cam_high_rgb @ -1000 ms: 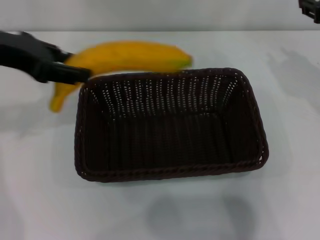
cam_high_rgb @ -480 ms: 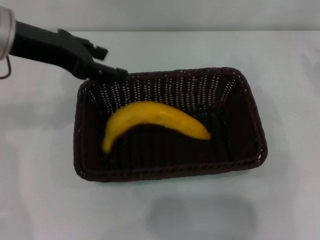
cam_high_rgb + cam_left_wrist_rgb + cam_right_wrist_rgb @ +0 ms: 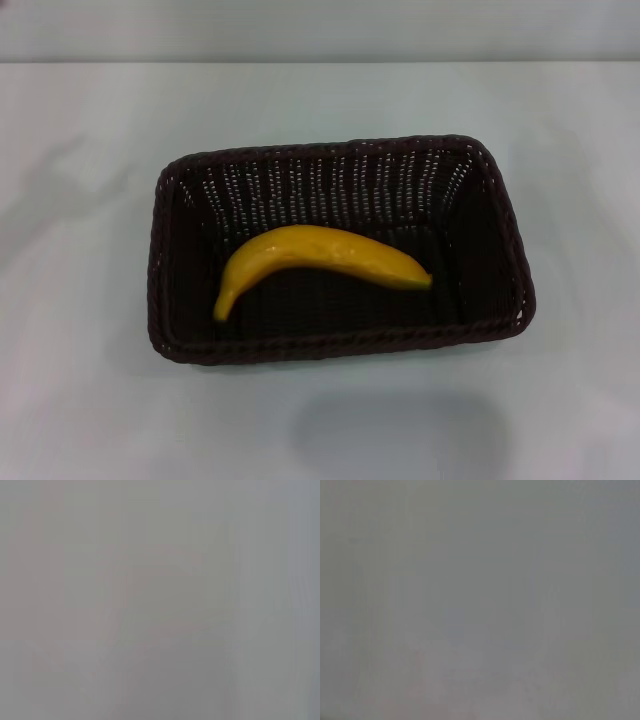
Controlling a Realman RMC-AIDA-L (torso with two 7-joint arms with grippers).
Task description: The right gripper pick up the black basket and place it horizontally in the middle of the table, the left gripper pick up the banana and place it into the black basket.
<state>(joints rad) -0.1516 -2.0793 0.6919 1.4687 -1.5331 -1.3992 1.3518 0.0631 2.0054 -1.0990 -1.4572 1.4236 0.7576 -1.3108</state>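
The black basket stands lengthwise across the middle of the white table in the head view. The yellow banana lies inside it on the basket floor, curved, with its stem end toward the left front. Neither gripper shows in the head view. Both wrist views show only a plain grey surface, with no fingers and no objects.
The left gripper held the banana behind the basket, let it drop into the basket, then drew back to the left and out of view. The banana has settled on the basket floor.
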